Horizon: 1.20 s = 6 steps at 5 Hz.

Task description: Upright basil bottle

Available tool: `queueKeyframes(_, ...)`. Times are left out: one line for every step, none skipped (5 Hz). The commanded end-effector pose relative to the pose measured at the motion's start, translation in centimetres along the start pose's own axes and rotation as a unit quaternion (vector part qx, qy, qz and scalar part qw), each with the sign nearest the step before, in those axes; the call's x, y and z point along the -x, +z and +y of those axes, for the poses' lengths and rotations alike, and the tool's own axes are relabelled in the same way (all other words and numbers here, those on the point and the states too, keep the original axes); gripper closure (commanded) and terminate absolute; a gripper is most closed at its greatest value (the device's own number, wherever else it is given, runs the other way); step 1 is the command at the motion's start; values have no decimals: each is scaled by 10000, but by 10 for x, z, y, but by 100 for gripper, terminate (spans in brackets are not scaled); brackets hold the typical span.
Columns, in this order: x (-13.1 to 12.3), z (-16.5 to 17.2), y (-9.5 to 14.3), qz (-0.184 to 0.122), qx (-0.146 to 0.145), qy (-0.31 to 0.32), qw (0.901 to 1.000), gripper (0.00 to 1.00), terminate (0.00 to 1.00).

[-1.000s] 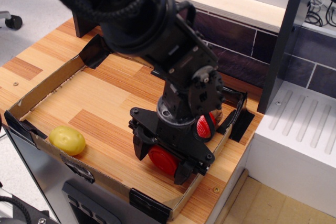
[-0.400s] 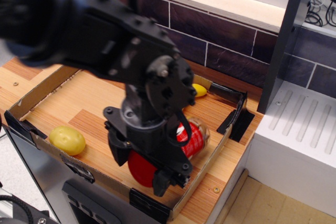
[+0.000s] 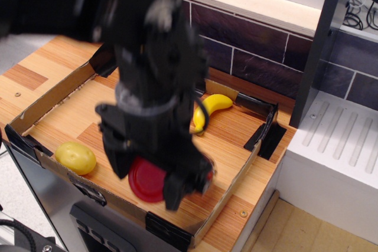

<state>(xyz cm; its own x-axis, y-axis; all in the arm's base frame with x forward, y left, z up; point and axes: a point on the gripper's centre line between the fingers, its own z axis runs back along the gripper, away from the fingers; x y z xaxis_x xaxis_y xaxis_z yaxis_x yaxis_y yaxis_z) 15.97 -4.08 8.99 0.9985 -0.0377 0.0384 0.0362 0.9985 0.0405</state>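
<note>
The basil bottle shows mainly as its wide red lid, facing the camera between the black fingers of my gripper. The jar's body is hidden behind the gripper and wrist, apart from a small red patch at the right. My gripper is shut on the bottle and holds it low over the front of the wooden tray floor. The arm is motion-blurred and fills the middle of the view.
A yellow banana lies at the back right of the cardboard-walled tray. A yellow potato sits at the front left corner. The tray's front wall is just below the gripper. A white appliance stands to the right.
My gripper has moved left with the bottle in it and turned it, so the lid faces forward. The banana, hidden before, is now in full view.
</note>
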Motion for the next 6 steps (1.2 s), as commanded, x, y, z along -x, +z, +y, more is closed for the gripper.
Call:
queueKeyframes(-40, 12, 22, 172, 112, 991, 9949, 100, 0)
queueKeyframes(-46, 16, 16, 1127, 346, 1415, 9829, 100, 0)
queueKeyframes(-38, 17, 16, 1602, 418, 1620, 9728, 100, 0)
queueKeyframes(-37, 17, 13, 2023, 531, 1824, 9607, 100, 0)
queueKeyframes(-45, 20, 15, 2057, 599, 2107, 9538, 0, 0)
queueKeyframes(-59, 19, 24, 1688, 363, 2110, 9621, 0, 0)
